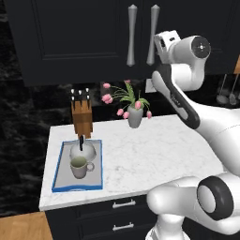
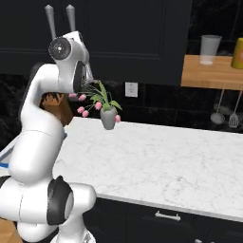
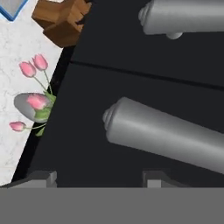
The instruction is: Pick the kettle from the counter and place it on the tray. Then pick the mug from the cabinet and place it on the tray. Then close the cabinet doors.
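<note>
Already loaded, the blue-rimmed tray [image 1: 59,165] sits at the left end of the marble bench [image 1: 154,150], carrying the dome-shaped kettle [image 1: 84,151] with its thin black handle upright and, just in front of it, the small mug [image 1: 80,168], which shows a greenish inside and no visible contents. Behind the tray stands a wooden knife block [image 1: 82,117]; further right, a grey vase of pink tulips [image 1: 134,116] rests near the back wall. Above, the cabinet doors [image 1: 84,37] appear shut or very nearly so, their two long silver bar handles [image 1: 132,35] hanging side by side at the seam. At right, the white arm reaches up to them, and in the hand view the gripper [image 3: 99,177] hovers close against the black panel, its fingertips spread wide with nothing between them and the nearer bar handle [image 3: 166,135] just ahead. Judging by the scene, only the door-closing step remains, if anything. Each door looks a rigid, hinged panel that should swing freely under a steady push; the flat face near the handle edge offers the best purchase, while the smooth round bar could slip under a pinch. On the high wooden shelf [image 2: 213,71] at far right stands a pale cup [image 2: 209,48].
</note>
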You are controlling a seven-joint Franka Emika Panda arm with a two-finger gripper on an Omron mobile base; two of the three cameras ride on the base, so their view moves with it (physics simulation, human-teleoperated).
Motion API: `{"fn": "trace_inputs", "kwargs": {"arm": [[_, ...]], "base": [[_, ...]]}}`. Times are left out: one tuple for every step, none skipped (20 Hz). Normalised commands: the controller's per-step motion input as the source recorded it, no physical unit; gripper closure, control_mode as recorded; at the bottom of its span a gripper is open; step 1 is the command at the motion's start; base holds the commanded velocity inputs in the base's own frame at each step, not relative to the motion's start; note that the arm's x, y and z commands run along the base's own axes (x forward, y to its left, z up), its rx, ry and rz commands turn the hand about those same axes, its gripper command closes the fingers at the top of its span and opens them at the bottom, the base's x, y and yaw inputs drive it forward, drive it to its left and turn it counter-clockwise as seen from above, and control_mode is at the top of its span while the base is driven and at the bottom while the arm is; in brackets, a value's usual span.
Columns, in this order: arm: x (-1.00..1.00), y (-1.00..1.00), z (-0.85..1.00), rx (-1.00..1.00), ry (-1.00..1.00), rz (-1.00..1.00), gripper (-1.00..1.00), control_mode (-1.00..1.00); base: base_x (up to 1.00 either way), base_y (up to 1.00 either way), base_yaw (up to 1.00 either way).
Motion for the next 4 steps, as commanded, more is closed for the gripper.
{"fn": "trace_inputs", "kwargs": {"arm": [[0.0,-0.17,-0.04,0.05,0.0,-0.11,-1.0,-1.0],[0.0,-0.2,0.0,0.08,0.0,-0.08,-1.0,-1.0],[-0.12,-0.21,0.0,0.11,0.0,-0.06,-1.0,-1.0],[-0.2,-0.17,0.0,0.06,0.0,-0.07,-1.0,-1.0]], "base": [[0.0,0.0,0.0],[0.0,0.0,0.0],[0.0,0.0,0.0],[0.0,0.0,0.0]]}}
